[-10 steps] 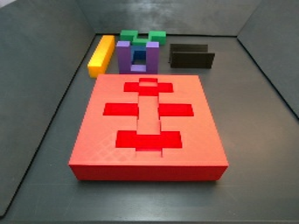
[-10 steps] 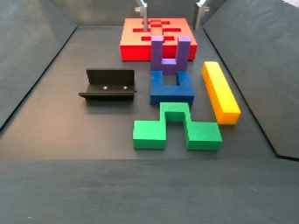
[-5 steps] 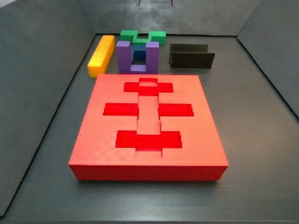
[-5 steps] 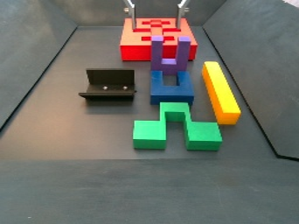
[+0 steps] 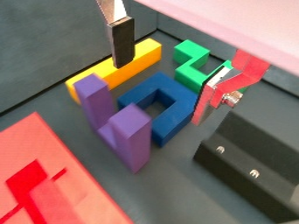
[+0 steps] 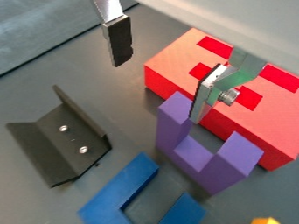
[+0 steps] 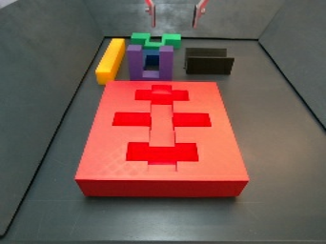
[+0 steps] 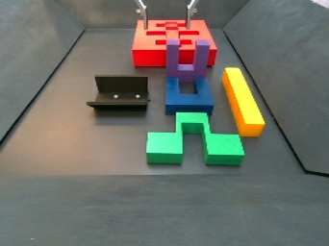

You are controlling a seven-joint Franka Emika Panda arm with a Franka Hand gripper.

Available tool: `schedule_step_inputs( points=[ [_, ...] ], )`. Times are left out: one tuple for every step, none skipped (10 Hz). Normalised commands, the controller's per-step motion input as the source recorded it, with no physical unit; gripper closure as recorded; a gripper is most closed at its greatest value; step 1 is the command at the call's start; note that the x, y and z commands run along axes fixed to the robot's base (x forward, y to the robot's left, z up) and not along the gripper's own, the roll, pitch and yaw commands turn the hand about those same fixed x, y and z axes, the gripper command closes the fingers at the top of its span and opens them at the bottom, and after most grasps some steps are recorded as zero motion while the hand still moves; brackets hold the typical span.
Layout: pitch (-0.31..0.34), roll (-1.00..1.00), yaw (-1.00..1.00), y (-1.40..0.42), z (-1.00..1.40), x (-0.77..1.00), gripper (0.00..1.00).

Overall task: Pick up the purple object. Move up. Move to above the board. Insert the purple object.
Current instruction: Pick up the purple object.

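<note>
Purple object (image 8: 186,68) stands ungrasped; gripper (image 8: 166,11) hovers released above it, so pickup needs a descent around a prong.

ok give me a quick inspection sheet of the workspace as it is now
surface: dark grey floor, bare around the pieces
purple object: standing upright, prongs up, untouched, between the board and the blue block
board: red, lying flat, its cross slots unfilled
clutter: blue block, green block, yellow bar, all on the floor beside each other
fixture: standing apart from the blocks
gripper: open, holding nothing, high above the purple object; fingers not astride it in either wrist view
cables: nothing seen
surroundings: grey walls around the floor
</note>
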Motion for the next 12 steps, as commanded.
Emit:
schedule_step_inputs(
  points=[
    [-0.084,0.00,0.00,-0.13,-0.45,0.01,0.00],
    [-0.117,-0.01,0.00,-0.02,-0.51,0.00,0.00],
    [-0.111,-0.02,0.00,-0.05,-0.39,0.00,0.00],
    [-0.054,0.00,0.00,-0.12,-0.27,0.02,0.00],
    [-0.020,0.01,0.00,-0.23,-0.30,0.00,0.00],
    [0.000,0.03,0.00,-0.24,-0.26,0.00,0.00],
    [0.000,0.05,0.00,-0.20,-0.29,0.00,0.00],
    [0.000,0.06,0.00,-0.01,-0.33,0.00,0.00],
    [0.000,0.01,-0.02,0.15,-0.24,0.00,0.00],
    [0.000,0.00,-0.06,0.17,-0.19,0.00,0.00],
    [0.000,0.00,-0.06,0.09,-0.17,0.00,0.00],
    [0.000,0.01,-0.04,0.00,-0.14,0.00,0.00]
  ],
)
